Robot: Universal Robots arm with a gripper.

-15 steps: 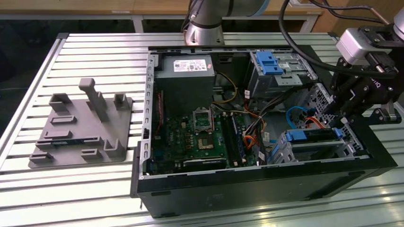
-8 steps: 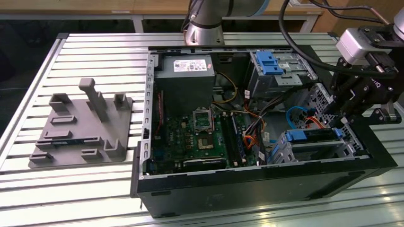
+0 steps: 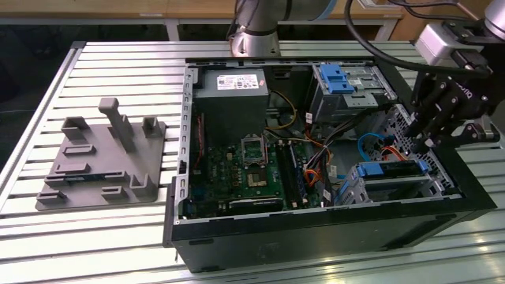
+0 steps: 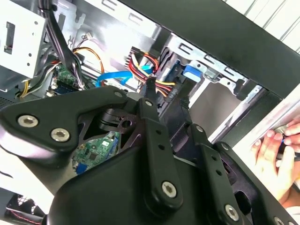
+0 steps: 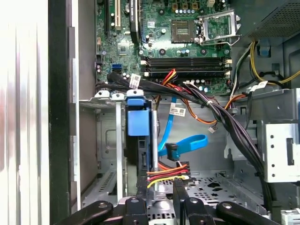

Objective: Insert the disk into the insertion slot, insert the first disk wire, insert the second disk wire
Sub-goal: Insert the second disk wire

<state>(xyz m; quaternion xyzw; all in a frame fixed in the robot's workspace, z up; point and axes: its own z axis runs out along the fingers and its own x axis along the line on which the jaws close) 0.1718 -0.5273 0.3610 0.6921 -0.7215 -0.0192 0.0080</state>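
The disk (image 3: pixel 392 170) in its blue caddy sits inside the insertion slot (image 3: pixel 353 188), a silver cage at the case's near corner on the exterior view's right. My gripper (image 3: pixel 427 141) hangs just above and behind that cage. In the first wrist view the disk (image 5: pixel 138 123) stands in the cage (image 5: pixel 108 140), and my gripper (image 5: pixel 161 186) is part open above a disk wire (image 5: pixel 168 171), a black plug with red, yellow and black leads, next to the disk's end. A second disk wire (image 5: pixel 187 143), flat and blue, curls loose beside it. The same red and yellow wire (image 4: pixel 161 84) lies below my fingers (image 4: pixel 151 101).
The open black computer case (image 3: pixel 316 231) lies on a slatted metal table (image 3: pixel 94 236). A taller grey bay with a blue tab (image 3: pixel 337 78) stands at the back. Thick black cable bundles (image 5: pixel 220 115) cross above the cage. A grey fixture (image 3: pixel 103 160) sits left. A person's hand (image 4: pixel 276 145) is outside the case.
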